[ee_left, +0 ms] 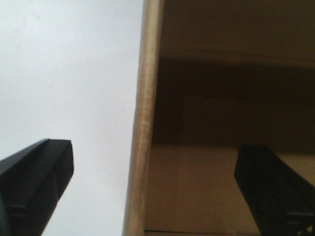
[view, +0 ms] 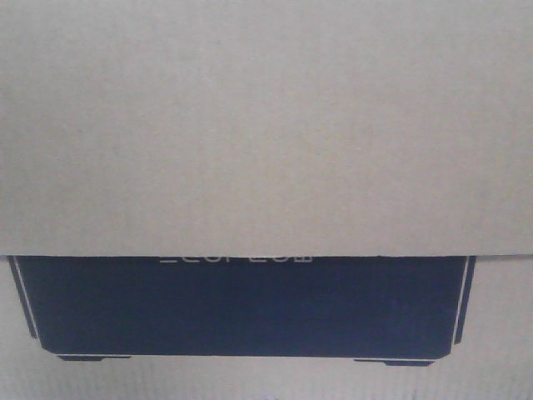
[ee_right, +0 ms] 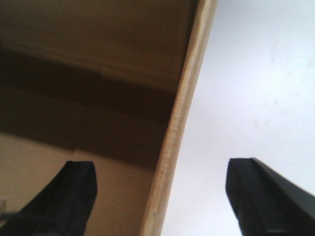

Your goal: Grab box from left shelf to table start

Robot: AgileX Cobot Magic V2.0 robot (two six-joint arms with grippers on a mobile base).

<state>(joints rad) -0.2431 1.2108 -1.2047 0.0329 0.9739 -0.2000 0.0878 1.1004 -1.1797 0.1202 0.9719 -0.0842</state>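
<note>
Up close, the box point(view: 266, 125) fills the whole front view, so near that none of its outer edges can be seen. Its plain brown cardboard covers the upper part of the picture. Below that a wide dark blue printed panel point(view: 241, 304) runs left to right, bordered by a thin white line. An overlapping cardboard edge cuts off the pale lettering point(view: 235, 259) at the top of the panel, so it cannot be read. Where the box rests cannot be told, as no shelf or table shows.

From the left wrist, the left gripper point(ee_left: 157, 189) is spread wide, one dark finger point(ee_left: 34, 182) outside against a pale blank background, the other over the shadowed cardboard. A light cardboard edge point(ee_left: 142, 118) of the box runs nearly upright between them, touching neither.

From the right wrist, the right gripper point(ee_right: 165, 196) is likewise spread. A slanted cardboard edge point(ee_right: 179, 113) stands between its fingers, one over the brown surface, one against the pale background.
</note>
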